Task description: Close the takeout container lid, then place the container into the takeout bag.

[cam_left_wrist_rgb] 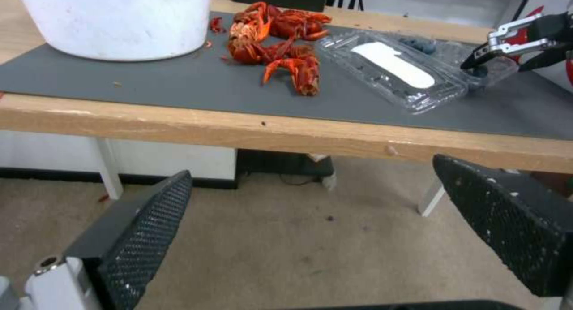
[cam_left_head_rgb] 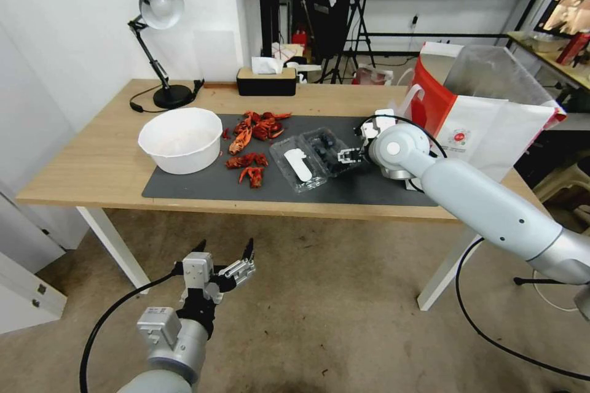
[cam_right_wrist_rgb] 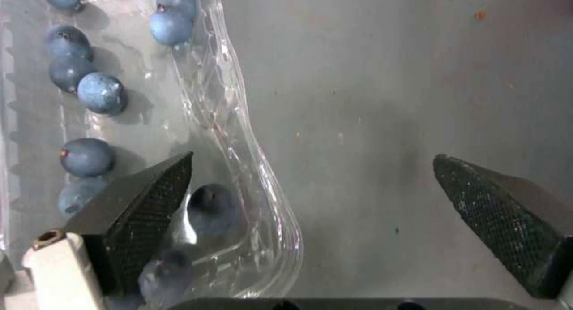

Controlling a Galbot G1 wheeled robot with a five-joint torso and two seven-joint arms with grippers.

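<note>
While the lid (cam_left_head_rgb: pixel 297 167) lies flat open, the right gripper (cam_left_head_rgb: pixel 345 156), jaws apart, straddles the container (cam_left_head_rgb: pixel 324 150) rim to grip it. Left gripper (cam_left_head_rgb: pixel 224 256) hangs open in front of the table (cam_left_head_rgb: pixel 92 159).

Takeout bag (cam_left_head_rgb: pixel 491 116) base hidden behind right arm; logo print too small.

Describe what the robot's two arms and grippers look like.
Both arms are smooth light-grey tubes with rounded joints and black cables looping alongside. The left gripper and right gripper have white and silver metal bodies. Their fingers are black wedges with a cross-hatched grip texture.
</note>
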